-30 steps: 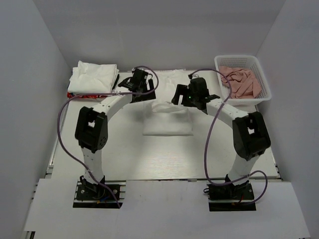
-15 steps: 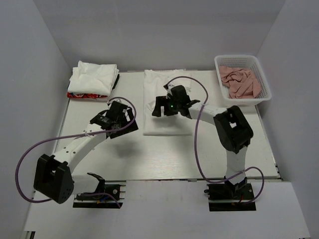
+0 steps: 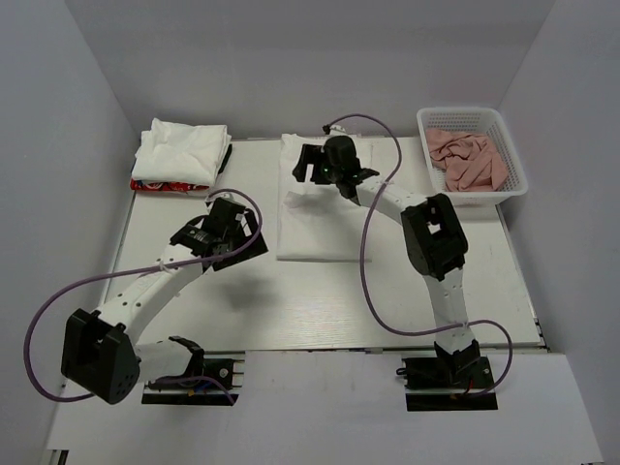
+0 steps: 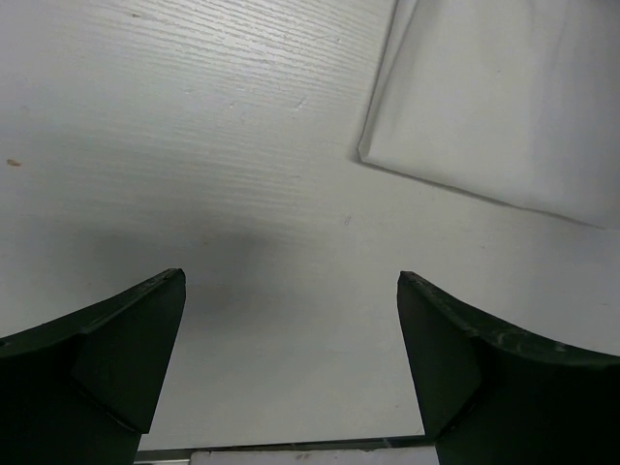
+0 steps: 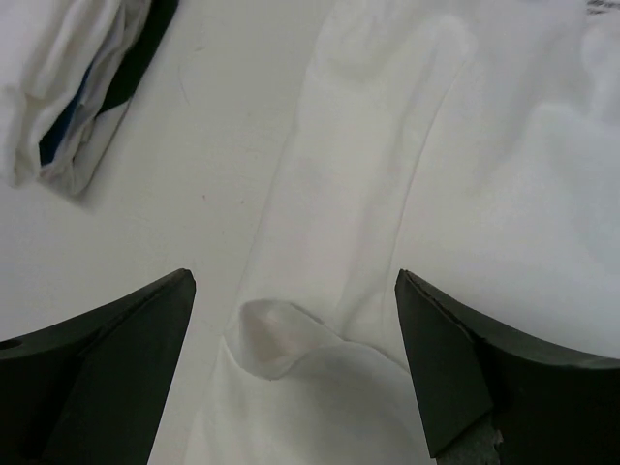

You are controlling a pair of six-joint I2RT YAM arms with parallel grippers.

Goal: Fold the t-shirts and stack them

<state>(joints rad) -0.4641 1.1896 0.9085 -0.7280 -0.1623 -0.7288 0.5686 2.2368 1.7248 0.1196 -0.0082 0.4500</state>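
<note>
A white t-shirt (image 3: 325,228) lies folded into a long strip in the middle of the table. My right gripper (image 3: 302,167) hangs open over its far left part; in the right wrist view a small raised fold (image 5: 281,334) of the t-shirt (image 5: 387,174) sits between the spread fingers of the gripper (image 5: 295,291), untouched. My left gripper (image 3: 242,240) is open and empty over bare table, left of the shirt's near corner (image 4: 484,97). A stack of folded white t-shirts (image 3: 179,150) rests at the back left, with a colourful edge (image 3: 165,184) showing at its bottom.
A white basket (image 3: 513,184) holding salmon-pink cloths (image 3: 468,157) stands at the back right. Grey walls close in the table (image 3: 320,300) on three sides. The folded stack (image 5: 68,87) also shows in the right wrist view, left of the shirt.
The left arm has pulled back from the shirt's far end to the near left. The right gripper swept toward the middle of the shirt, then on to its far left.
</note>
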